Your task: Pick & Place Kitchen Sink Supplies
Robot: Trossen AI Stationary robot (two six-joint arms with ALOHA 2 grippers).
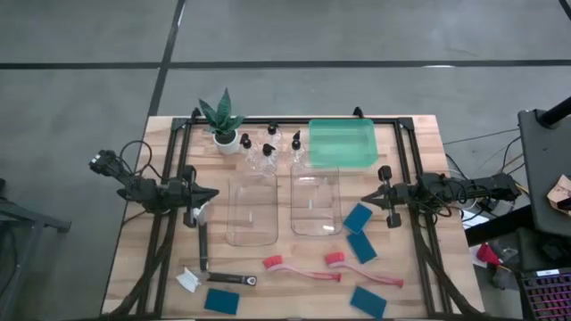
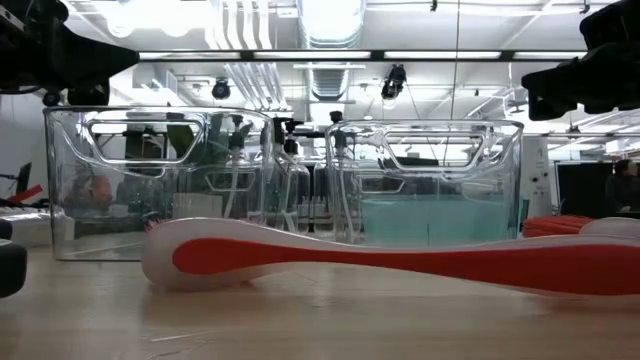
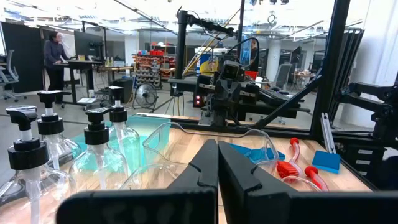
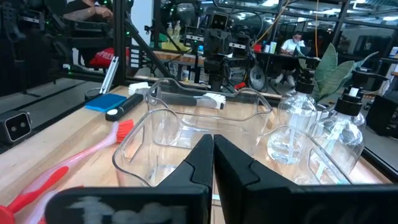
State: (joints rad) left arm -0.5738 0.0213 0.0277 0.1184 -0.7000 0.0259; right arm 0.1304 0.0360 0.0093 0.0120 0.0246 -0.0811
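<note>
Several clear bottles with black tops (image 1: 266, 147) stand at the far middle of the table, next to a green tray (image 1: 342, 143). Blue sponges lie at the right (image 1: 357, 217), (image 1: 361, 247) and along the near edge (image 1: 368, 301), (image 1: 221, 300). Two red brushes (image 1: 299, 267), (image 1: 361, 270) lie near the front. One black-handled brush (image 1: 203, 241) lies below my left gripper, another (image 1: 227, 279) at the near left. My left gripper (image 1: 214, 193) hovers shut left of the clear bins. My right gripper (image 1: 366, 199) hovers shut to their right. Both hold nothing.
Two clear bins (image 1: 252, 208), (image 1: 316, 200) stand side by side mid-table between the grippers. A small green plant in a white pot (image 1: 223, 123) stands at the far left. A black frame (image 1: 285, 119) runs along the far edge and both sides.
</note>
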